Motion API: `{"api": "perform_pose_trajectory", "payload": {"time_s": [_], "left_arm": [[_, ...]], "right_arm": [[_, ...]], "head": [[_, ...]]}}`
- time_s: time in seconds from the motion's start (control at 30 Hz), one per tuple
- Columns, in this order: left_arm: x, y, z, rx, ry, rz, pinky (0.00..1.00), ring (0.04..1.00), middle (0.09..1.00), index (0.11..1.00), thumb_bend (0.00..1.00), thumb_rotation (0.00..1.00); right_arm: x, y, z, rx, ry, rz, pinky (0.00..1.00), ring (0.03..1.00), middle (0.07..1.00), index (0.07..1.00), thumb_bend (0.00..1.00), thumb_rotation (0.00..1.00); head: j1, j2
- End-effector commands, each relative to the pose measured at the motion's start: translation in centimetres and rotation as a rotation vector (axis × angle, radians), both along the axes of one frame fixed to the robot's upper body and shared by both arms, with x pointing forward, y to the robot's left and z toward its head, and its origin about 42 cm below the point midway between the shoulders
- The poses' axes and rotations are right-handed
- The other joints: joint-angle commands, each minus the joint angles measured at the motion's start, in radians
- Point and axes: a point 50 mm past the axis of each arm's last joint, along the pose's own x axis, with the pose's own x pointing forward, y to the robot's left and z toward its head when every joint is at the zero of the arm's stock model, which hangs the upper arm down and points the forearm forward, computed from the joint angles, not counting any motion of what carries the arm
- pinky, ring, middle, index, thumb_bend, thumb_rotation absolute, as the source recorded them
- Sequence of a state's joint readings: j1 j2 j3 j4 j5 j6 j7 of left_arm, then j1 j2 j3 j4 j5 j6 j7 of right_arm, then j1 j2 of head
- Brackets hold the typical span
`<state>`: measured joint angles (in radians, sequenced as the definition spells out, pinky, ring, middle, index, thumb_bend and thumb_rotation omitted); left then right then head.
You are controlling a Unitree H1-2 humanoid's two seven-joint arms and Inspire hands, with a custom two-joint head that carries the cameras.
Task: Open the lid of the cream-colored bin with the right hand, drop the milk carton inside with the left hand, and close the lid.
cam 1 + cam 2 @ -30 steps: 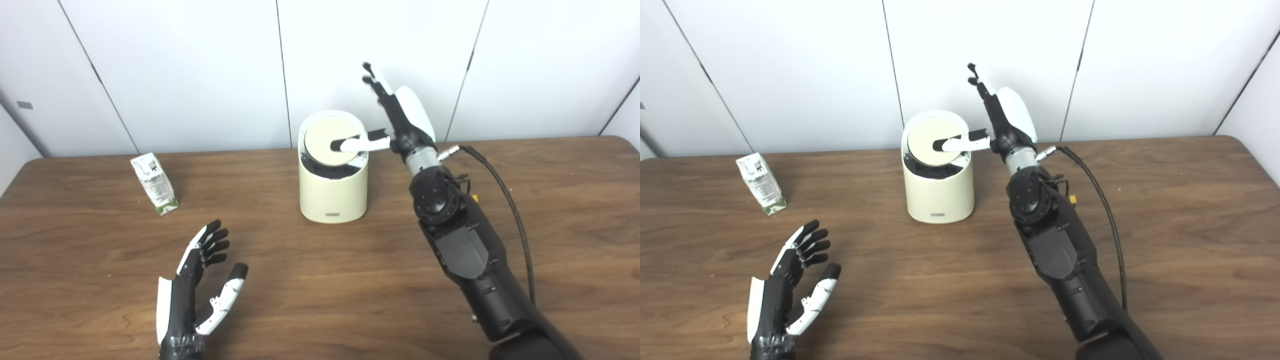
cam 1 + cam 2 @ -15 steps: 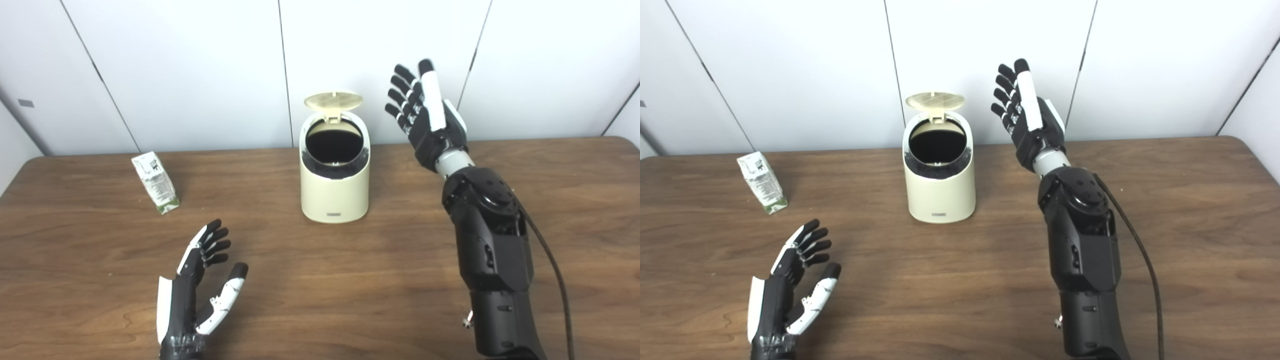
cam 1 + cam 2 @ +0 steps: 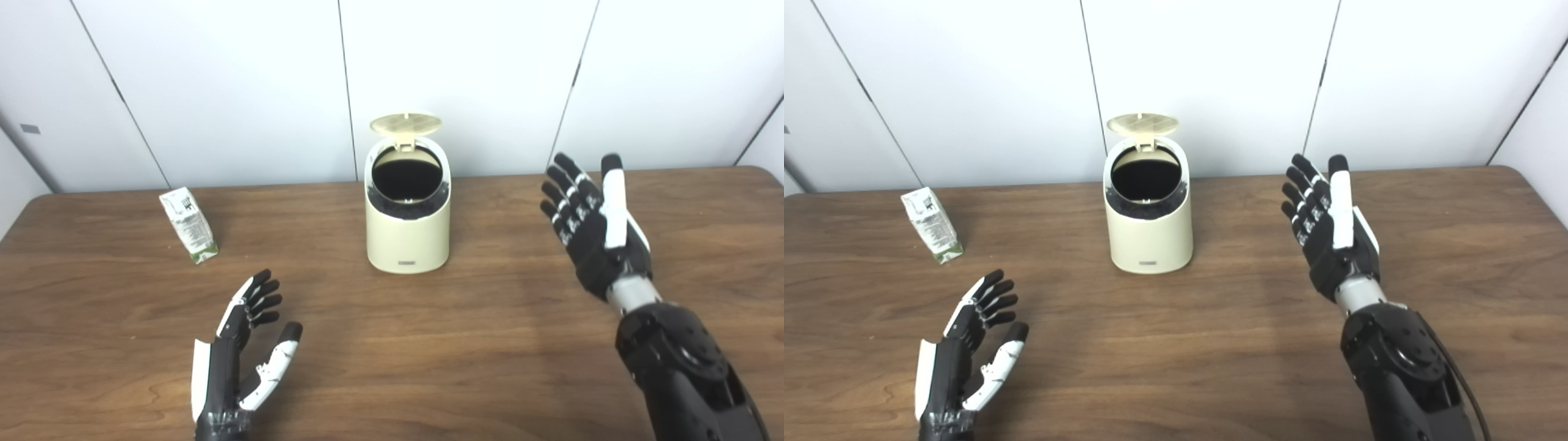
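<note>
The cream-colored bin [image 3: 407,236] stands at the middle back of the table, its round lid [image 3: 405,123] flipped up on the rear hinge and its dark inside exposed. A small white and green milk carton [image 3: 188,224] stands upright at the left, well apart from the bin. My left hand [image 3: 245,355] is held up above the table near the front edge, open and holding nothing, some way in front of the carton. To the right of the bin, my right hand [image 3: 593,229] is held up with fingers spread, open and clear of the bin.
The brown wooden table [image 3: 392,343] reaches across the whole view, with its rounded corners at the back left and right. White wall panels stand close behind the bin.
The lid has sprung from nearly shut to fully up. My right hand left the lid and drew back to the right and toward the front. The left hand and carton stayed put.
</note>
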<state>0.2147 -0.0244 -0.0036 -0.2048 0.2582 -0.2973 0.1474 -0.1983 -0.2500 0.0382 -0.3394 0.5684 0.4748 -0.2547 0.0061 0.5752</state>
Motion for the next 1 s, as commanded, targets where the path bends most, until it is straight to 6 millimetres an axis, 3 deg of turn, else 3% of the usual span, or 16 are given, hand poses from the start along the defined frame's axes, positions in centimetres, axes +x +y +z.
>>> {"api": "perform_pose_trajectory", "payload": {"time_s": [0.0,0.2,0.3,0.57,0.67,0.8,0.97], "left_arm": [[-1.2,0.4,-1.0,-0.003,0.03,0.015,0.72,0.767,0.818,0.893,0.57,0.52],[-1.2,0.6,-0.9,-0.009,0.034,0.024,0.73,0.772,0.818,0.889,0.59,0.53],[-1.1,0.7,-0.8,-0.013,0.033,0.028,0.72,0.769,0.819,0.89,0.57,0.51],[-0.9,0.7,-0.9,-0.013,0.032,0.033,0.72,0.776,0.817,0.886,0.59,0.51],[-1.0,0.6,-0.9,-0.014,0.028,0.033,0.72,0.778,0.817,0.885,0.59,0.5],[-1.0,0.3,-0.7,-0.026,0.024,0.04,0.71,0.774,0.818,0.888,0.61,0.5],[-0.9,-0.2,0.0,-0.055,0.012,0.035,0.73,0.793,0.835,0.897,0.65,0.37]], "right_arm": [[-0.8,-0.1,1.6,-0.052,-0.083,0.016,0.97,0.969,0.955,0.907,0.57,0.96],[-3.9,-0.6,-1.0,-0.206,-0.137,-0.051,0.95,0.961,0.945,0.914,0.57,0.95],[-5.1,-0.6,-2.4,-0.309,-0.173,-0.077,0.91,0.934,0.927,0.92,0.61,0.95],[-6.1,-0.4,-4.8,-0.388,-0.231,-0.113,0.93,0.948,0.933,0.921,0.65,0.94],[-6.5,-0.3,-5.1,-0.374,-0.232,-0.125,0.94,0.95,0.937,0.924,0.66,0.95],[-6.9,-0.8,-5.4,-0.375,-0.244,-0.126,0.95,0.953,0.939,0.929,0.66,0.94],[-7.1,-2.1,-5.7,-0.376,-0.254,-0.124,0.95,0.956,0.952,0.946,0.65,0.93]], "head": [[0.0,0.003],[0.001,0.006],[0.004,0.008],[0.03,0.009],[0.059,0.012],[0.15,0.009],[0.269,-0.007]]}}
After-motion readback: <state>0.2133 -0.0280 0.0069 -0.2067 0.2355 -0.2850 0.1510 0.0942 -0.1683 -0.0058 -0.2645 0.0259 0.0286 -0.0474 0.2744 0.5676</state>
